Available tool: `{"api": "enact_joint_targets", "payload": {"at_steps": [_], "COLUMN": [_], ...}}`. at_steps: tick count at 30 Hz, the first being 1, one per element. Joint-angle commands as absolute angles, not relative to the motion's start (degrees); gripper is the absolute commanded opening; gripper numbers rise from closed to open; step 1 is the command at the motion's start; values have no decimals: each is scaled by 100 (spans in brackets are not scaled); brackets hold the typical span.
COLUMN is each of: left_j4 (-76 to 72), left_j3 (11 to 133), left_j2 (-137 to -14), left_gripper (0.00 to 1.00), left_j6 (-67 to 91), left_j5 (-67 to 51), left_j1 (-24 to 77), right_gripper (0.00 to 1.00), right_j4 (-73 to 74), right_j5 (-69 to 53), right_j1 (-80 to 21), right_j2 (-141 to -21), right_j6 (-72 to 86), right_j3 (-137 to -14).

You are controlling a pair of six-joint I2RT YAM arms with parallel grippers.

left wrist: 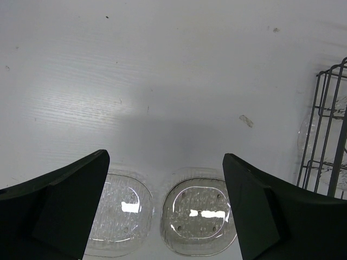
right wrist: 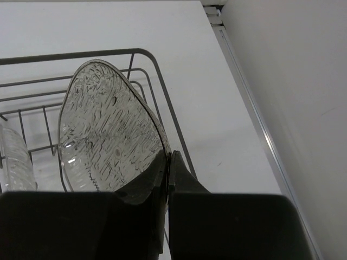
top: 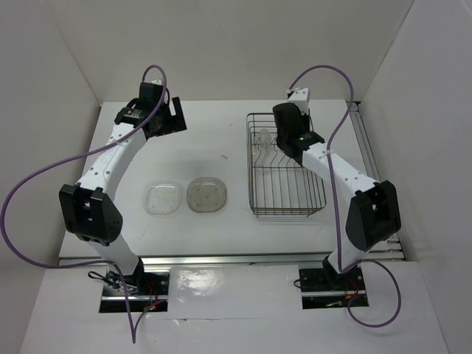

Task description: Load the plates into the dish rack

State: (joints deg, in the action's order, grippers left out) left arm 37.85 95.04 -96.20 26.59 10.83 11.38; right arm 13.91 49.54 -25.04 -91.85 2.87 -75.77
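Roughly halfway: one plate [right wrist: 12, 157] is sitting in the dish rack [top: 285, 214], and the right pincer [right wrist: 168, 162] is clamping a second plate [right wrist: 103, 130] over it. The clear plate [top: 163, 198] and tan plate [top: 206, 195] are lying on the surface [top: 214, 147] — the left pincer [left wrist: 164, 157] is hovering spread wide, empty.

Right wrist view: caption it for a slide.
Right gripper pinches a textured plate by its rim at the dish rack, a second plate standing inside.

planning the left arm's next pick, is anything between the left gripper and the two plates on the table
Nothing visible does. The open left gripper faces the clear plate and the tan plate, with only table surface between; the dish rack stands off to the side.
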Motion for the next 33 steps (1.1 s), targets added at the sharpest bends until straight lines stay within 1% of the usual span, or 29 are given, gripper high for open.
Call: {"api": "enact_joint_targets", "payload": {"at_steps": [1,9,19,22,23,26,28,30,31,33], "left_j4": [3788,3788,3788,3788,3788,3788,3788,3788,3788,3788], "left_j3": [9747,9747,9747,9747,9747,9747,9747,9747,9747,9747], "left_j2": [-9642,-9642,-9589,-9589,-9589,-9589,-9589,-9589,-9589,-9589], "left_gripper": [100,100,100,100,100,100,100,100,100,100], "left_j6": [2760,2760,2760,2707,2707,2707,2707,2707,2707,2707], "left_j5": [1081,1081,967,967,967,915,914,914,862,861], "left_j1": [1107,1107,1107,1107,1107,1107,1107,1107,1107,1107], "right_gripper": [0,0,0,4,14,14,16,28,39,46], "right_j4": [1345,1345,1292,1292,1292,1345,1345,1345,1345,1406], "right_j5": [5142,5273,5511,5581,5581,5581,5581,5528,5528,5476], "right_j1": [-2646,-2909,-3094,-3146,-3146,-3146,-3146,-3146,-3146,-3146], "right_j2": [-9246,-9571,-9676,-9729,-9799,-9861,-9914,-9914,-9975,-9976], "right_j6": [343,343,238,237,237,237,290,290,290,290], "right_j3": [-7831,-7884,-7884,-7884,-7884,-7936,-7937,-7937,-7937,-7937]}}
